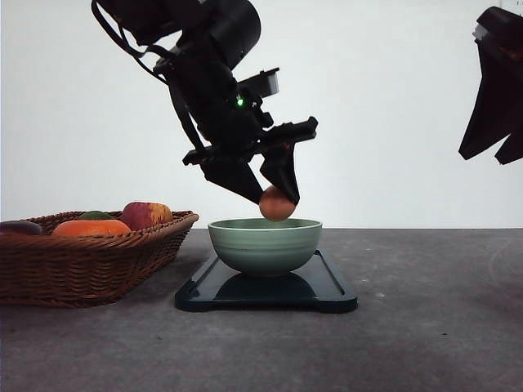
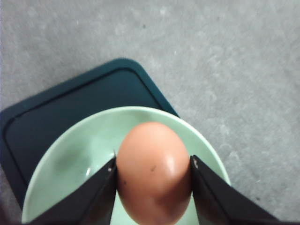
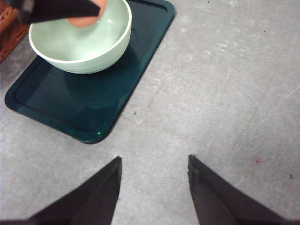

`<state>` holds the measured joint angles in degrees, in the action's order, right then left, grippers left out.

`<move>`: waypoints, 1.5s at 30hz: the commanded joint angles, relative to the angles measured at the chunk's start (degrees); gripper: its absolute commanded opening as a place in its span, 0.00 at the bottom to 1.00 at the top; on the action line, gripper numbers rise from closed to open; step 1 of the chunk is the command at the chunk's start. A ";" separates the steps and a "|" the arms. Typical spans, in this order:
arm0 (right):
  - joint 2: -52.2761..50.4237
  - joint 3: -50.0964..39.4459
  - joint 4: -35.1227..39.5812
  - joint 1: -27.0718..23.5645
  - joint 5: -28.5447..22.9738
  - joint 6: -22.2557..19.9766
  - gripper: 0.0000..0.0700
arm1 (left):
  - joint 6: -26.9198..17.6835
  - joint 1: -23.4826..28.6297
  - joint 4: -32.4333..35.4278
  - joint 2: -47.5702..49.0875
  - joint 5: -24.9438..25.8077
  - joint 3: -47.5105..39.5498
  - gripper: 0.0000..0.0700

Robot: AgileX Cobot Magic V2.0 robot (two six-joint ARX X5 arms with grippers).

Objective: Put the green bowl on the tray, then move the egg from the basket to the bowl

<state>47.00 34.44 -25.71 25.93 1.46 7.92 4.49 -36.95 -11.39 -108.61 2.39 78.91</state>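
Lowering gently matters now. Left of the flat dark navy tray (image 1: 335,294), the brown woven wicker basket (image 1: 98,261) holds fruit. The left gripper (image 1: 276,196) pinches the smooth reddish-brown egg (image 1: 277,204) just above the pale sage-green ridged bowl (image 1: 265,245), which sits near the middle of the tray: descend inside the rim before releasing. The right gripper (image 3: 153,187) hangs spread and empty over the grey table.

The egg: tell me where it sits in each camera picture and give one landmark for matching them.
Front view: the egg is mid-frame, clamped in the left gripper just above the green bowl.
Left wrist view: low centre, between the fingers.
Right wrist view: an orange sliver at the top, over the bowl.
Shared landmark: the tray.
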 commanded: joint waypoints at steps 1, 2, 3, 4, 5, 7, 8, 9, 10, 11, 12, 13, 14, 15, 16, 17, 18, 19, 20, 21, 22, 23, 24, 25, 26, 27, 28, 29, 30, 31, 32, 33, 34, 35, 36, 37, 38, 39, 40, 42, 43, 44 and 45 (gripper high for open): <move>0.42 0.33 0.28 0.46 0.00 0.63 0.40 | -1.10 -0.57 0.73 -1.38 -0.13 1.18 0.20; 0.42 0.33 0.28 0.46 0.00 0.63 0.40 | -1.10 -0.57 0.72 -1.65 -0.13 1.18 0.20; 0.42 0.33 0.28 0.46 0.00 0.63 0.40 | -1.10 -0.56 0.68 -1.91 -0.13 1.18 0.20; 0.42 0.33 0.28 0.46 0.00 0.63 0.40 | -1.10 -0.55 0.62 -2.17 -0.13 1.18 0.20; 0.42 0.33 0.28 0.46 0.00 0.63 0.40 | -1.10 -0.55 0.59 -2.44 -0.13 1.18 0.20; 0.42 0.33 0.26 0.46 0.00 0.63 0.40 | -1.10 -0.55 0.56 -2.90 -0.14 1.18 0.20; 0.42 0.33 0.25 0.46 0.00 0.63 0.40 | -1.16 -0.55 0.56 -3.11 -0.18 1.18 0.20; 0.42 0.33 0.21 0.46 0.00 0.63 0.40 | -1.33 -0.56 0.56 -3.30 -0.50 1.18 0.20; 0.42 0.33 0.16 0.46 0.00 0.63 0.40 | -1.54 -0.57 0.55 -3.47 -0.91 1.18 0.20; 0.42 0.33 0.04 0.46 0.00 0.63 0.40 | -1.82 -0.55 0.44 -3.55 -1.06 1.18 0.20; 0.42 0.33 -0.07 0.46 0.00 0.63 0.40 | -2.10 -0.54 0.37 -3.64 -1.12 1.18 0.21; 0.42 0.33 -0.15 0.46 0.00 0.63 0.40 | -2.36 -0.52 0.31 -3.73 -1.14 1.18 0.21; 0.42 0.33 -0.17 0.46 0.00 0.63 0.40 | -2.36 -0.47 0.24 -3.74 -1.15 1.18 0.21; 0.42 0.33 -0.17 0.46 0.00 0.63 0.40 | -2.36 -0.37 0.18 -3.77 -1.16 1.18 0.21; 0.42 0.33 -0.15 0.46 0.00 0.63 0.40 | -2.36 -0.25 0.13 -3.79 -1.16 1.18 0.21; 0.42 0.33 -0.15 0.46 0.00 0.63 0.40 | -2.35 -0.18 0.01 -3.82 -1.16 1.18 0.21; 0.42 0.33 -0.15 0.46 0.00 0.63 0.40 | -2.34 -0.11 -0.20 -3.88 -1.16 1.18 0.21; 0.42 0.33 -0.15 0.46 0.00 0.63 0.40 | -2.34 -0.06 -0.46 -3.95 -1.16 1.18 0.21; 0.42 0.33 -0.15 0.46 0.00 0.63 0.40 | -2.36 0.02 -0.78 -3.96 -1.16 1.18 0.21; 0.42 0.33 -0.15 0.46 0.00 0.63 0.40 | -2.35 0.11 -1.05 -4.03 -1.16 1.18 0.21; 0.42 0.33 -0.15 0.46 0.00 0.63 0.40 | -2.34 0.20 -1.26 -4.14 -1.16 1.18 0.21; 0.42 0.33 -0.14 0.46 0.00 0.63 0.40 | -2.36 0.20 -1.34 -4.34 -1.17 1.18 0.21; 0.42 0.33 -0.13 0.46 0.00 0.63 0.40 | -2.35 0.26 -1.35 -4.55 -1.18 1.18 0.21; 0.42 0.33 -0.13 0.46 0.00 0.63 0.40 | -2.34 0.36 -1.35 -4.76 -1.18 1.18 0.21; 0.42 0.33 -0.15 0.46 0.00 0.63 0.40 | -2.32 0.45 -1.43 -4.95 -1.18 1.18 0.21; 0.42 0.33 -0.18 0.46 0.00 0.62 0.40 | -2.32 0.49 -1.52 -5.11 -1.18 1.18 0.21; 0.42 0.33 -0.22 0.46 0.00 0.61 0.40 | -2.32 0.50 -1.62 -5.24 -1.18 1.18 0.21; 0.42 0.33 -0.27 0.46 0.00 0.61 0.40 | -2.30 0.50 -1.76 -5.31 -1.18 1.18 0.22; 0.42 0.33 -0.30 0.46 0.00 0.61 0.40 | -2.30 0.50 -1.84 -5.37 -1.18 1.18 0.22; 0.42 0.33 -0.34 0.46 0.00 0.61 0.40 | -2.32 0.50 -1.87 -5.41 -1.18 1.18 0.22; 0.42 0.33 -0.39 0.46 0.00 0.61 0.40 | -2.32 0.50 -1.89 -5.44 -1.18 1.18 0.22; 0.42 0.33 -0.45 0.46 0.00 0.61 0.40 | -2.32 0.50 -1.89 -5.45 -1.17 1.18 0.25; 0.42 0.33 -0.50 0.46 0.00 0.61 0.40 | -2.32 0.50 -1.89 -5.45 -1.16 1.18 0.30; 0.42 0.33 -0.52 0.46 0.00 0.61 0.40 | -2.32 0.50 -1.89 -5.45 -1.16 1.18 0.37; 0.42 0.33 -0.52 0.46 0.00 0.61 0.40 | -2.31 0.50 -1.91 -5.45 -1.16 1.18 0.42; 0.42 0.33 -0.52 0.46 0.00 0.61 0.40 | -2.30 0.50 -1.95 -5.45 -1.16 1.18 0.46; 0.42 0.33 -0.52 0.46 0.00 0.61 0.40 | -2.30 0.50 -1.97 -5.45 -1.16 1.18 0.46; 0.42 0.33 -0.52 0.46 0.00 0.61 0.40 | -2.27 0.50 -1.97 -5.45 -1.16 1.18 0.46; 0.42 0.33 -0.53 0.46 0.00 0.61 0.40 | -2.19 0.50 -1.98 -5.45 -1.15 1.18 0.46; 0.42 0.33 -0.66 0.46 0.00 0.61 0.40 | -1.64 0.44 -2.16 -5.36 -1.13 1.18 0.46; 0.42 0.33 -0.80 0.46 0.00 0.61 0.40 | -1.39 0.44 -2.35 -5.28 -1.11 1.18 0.46; 0.42 0.33 -1.06 0.46 0.00 0.61 0.40 | -1.01 0.44 -2.51 -5.19 -1.11 1.18 0.46; 0.42 0.33 -1.33 0.46 0.00 0.61 0.40 | -0.75 0.44 -2.65 -5.05 -1.10 1.18 0.46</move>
<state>47.00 34.44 -27.10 25.93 1.47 7.92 2.90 -36.21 -14.18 -112.75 1.39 78.91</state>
